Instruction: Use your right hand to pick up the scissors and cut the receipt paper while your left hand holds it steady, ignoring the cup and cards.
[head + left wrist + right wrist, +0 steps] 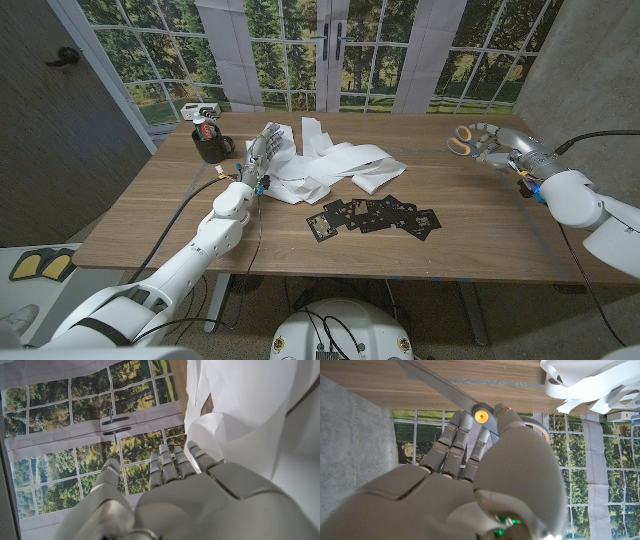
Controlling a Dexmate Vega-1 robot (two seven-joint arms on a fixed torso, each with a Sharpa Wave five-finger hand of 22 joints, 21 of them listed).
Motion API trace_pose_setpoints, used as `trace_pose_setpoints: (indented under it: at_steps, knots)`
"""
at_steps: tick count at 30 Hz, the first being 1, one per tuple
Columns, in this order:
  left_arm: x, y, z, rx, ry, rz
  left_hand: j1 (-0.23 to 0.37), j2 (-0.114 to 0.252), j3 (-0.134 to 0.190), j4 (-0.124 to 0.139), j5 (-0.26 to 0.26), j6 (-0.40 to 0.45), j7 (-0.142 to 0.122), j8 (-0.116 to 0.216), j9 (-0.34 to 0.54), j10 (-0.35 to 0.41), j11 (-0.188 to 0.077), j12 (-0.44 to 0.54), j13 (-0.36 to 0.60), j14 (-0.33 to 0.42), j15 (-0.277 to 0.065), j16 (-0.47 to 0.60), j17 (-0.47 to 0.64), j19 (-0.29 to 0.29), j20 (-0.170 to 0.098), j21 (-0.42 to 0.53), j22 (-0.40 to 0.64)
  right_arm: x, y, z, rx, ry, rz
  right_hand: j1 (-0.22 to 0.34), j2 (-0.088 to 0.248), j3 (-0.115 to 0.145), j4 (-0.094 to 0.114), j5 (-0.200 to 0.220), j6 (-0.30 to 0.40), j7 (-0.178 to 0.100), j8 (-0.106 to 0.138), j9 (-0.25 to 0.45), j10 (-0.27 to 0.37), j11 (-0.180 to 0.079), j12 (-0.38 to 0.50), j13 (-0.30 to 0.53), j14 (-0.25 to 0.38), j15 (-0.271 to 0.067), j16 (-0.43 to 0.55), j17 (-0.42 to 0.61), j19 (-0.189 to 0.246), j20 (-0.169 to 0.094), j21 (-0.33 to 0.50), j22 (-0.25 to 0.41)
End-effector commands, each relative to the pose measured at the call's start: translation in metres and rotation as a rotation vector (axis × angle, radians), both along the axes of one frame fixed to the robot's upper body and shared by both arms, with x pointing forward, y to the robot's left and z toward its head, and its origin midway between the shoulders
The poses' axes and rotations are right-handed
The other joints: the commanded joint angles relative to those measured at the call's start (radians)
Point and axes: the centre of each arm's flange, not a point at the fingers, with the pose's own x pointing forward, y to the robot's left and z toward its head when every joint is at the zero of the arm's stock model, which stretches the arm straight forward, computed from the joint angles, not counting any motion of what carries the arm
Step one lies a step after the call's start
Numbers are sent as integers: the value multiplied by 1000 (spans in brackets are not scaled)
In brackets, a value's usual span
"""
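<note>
Head view, far right: right hand (493, 146) closed around the scissors (462, 140), yellow handles poking out at its left, above the table (480, 225). Right wrist view: fingers (451, 442) curled at the yellow pivot, grey blade (437, 384) slanting toward the upper left corner. Centre-left of the head view: left hand (262, 155) up against the left end of the crumpled white receipt (335, 165), fingers (170, 462) straight and side by side; cannot tell whether gripping any paper. Black cup (210, 143) further left, dark cards (375, 215) scattered just below the receipt.
</note>
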Motion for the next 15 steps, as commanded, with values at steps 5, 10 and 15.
trace_pose_setpoints:
  at_steps: [5, 10, 15]
  knots:
    - [-4, 4, 2, 5, -2, 8, 3, 4, 4, -6, 0, 3, 3, -5, 3, 8, -2, 0, 3, 7, -55, 0, 0, 7, -3, -1, 2, 0, 16, 6, 23, -93, 69, 38, 30, 11, 1, 38, 23, -6, 6, 6, 56, -64, 10, 139, 55, -214, -9, 9, -11, -34, 10, 2]
    - [-4, 5, 2, 4, -1, 8, 4, 4, 4, -7, 0, 3, 3, -5, 3, 8, 0, 0, 3, 7, -55, 0, 0, 7, -3, -2, 2, 1, 17, 6, 61, -108, 104, 37, 29, 11, 2, 43, 42, -28, 11, 7, 60, -62, 14, 139, 58, -214, -15, 17, -14, -33, 19, 2]
    - [-4, 5, 1, 5, 2, 10, 4, 4, 5, -8, -1, 3, 3, -5, 3, 9, -1, 0, 3, 7, -54, 0, 0, 7, -3, -2, 2, 2, 16, 5, 88, -122, 116, 37, 30, 11, 3, 49, 72, -43, 20, 12, 53, -61, 17, 140, 60, -214, -24, 26, -21, -34, 29, 3]
